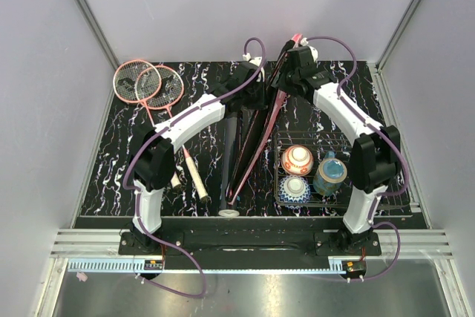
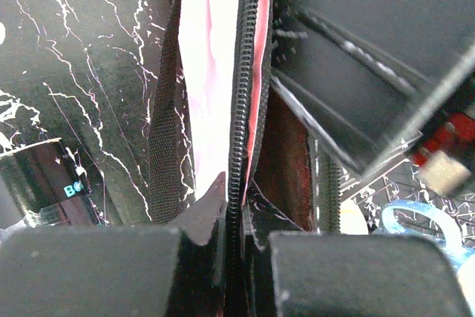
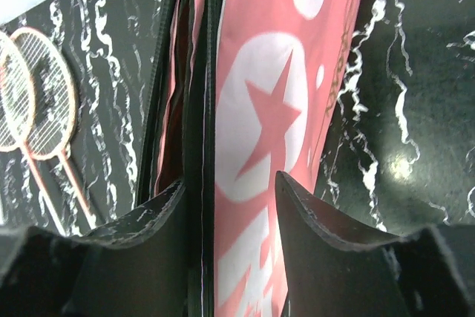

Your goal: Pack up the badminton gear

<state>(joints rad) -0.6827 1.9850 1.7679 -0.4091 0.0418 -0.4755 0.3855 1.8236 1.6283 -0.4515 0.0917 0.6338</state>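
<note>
Racket cover (image 3: 267, 109) held along its zip edge.
Nearest us, the black tube (image 1: 228, 155) lies just beside the cover on the counter (image 1: 111, 172); we see the left claw (image 2: 236, 237) pinched shut on the zip, the right claw (image 3: 230, 192) half-open astride it, and two rackets (image 1: 148, 84) far left.

Pale blue letters on the tube (image 2: 44, 183), left of the cover (image 2: 211, 72), read "B" and then a round letter that is too blurred to settle. On the cover's pink face, a pink star (image 3: 271, 120) sits in a white circle. Small marks right of the star can't be made out.
</note>
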